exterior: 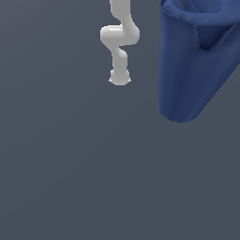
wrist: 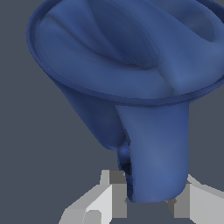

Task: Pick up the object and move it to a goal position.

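The cup (exterior: 187,70) fills the near right of the exterior view. In the wrist view the gripper (wrist: 148,203) has its fingers on either side of the cup's handle. The arm (exterior: 120,42) stands far behind. Likely mid-carry; next, steady travel to the goal.

The container (exterior: 187,70) is cut off at 12 and 3 o'clock in the exterior view. The arm (exterior: 120,42) is cropped at 12 o'clock, its far end too small to resolve. In the wrist view the container's rim runs past the edge.
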Controlling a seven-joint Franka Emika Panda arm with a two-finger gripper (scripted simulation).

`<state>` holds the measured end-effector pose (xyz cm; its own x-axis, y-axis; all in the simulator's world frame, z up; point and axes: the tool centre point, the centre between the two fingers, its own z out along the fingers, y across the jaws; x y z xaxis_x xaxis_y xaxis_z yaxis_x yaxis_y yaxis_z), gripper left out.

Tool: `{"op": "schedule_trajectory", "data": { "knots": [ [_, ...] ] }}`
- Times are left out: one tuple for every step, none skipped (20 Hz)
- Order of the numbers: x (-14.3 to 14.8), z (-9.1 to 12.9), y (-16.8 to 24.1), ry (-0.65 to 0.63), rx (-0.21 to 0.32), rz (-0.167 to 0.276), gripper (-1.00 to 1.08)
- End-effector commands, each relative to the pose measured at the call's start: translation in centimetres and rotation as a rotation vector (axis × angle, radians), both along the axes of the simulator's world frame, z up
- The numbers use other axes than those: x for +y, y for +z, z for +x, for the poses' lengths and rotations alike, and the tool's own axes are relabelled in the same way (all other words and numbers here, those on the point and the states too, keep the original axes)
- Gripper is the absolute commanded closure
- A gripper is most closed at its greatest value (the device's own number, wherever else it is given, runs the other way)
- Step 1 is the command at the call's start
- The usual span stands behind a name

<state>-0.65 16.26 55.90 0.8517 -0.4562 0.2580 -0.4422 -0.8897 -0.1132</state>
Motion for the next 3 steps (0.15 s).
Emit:
{"op": "schedule_trajectory", "data": {
  "knots": [
    [0.04, 0.06, 0.38, 0.000, -0.004, 0.001, 1.08],
    [0.10, 0.06, 0.39, 0.000, -0.004, 0.000, 1.08],
    [0.09, 0.06, 0.39, 0.000, -0.004, 0.000, 1.08]
  ]
}}
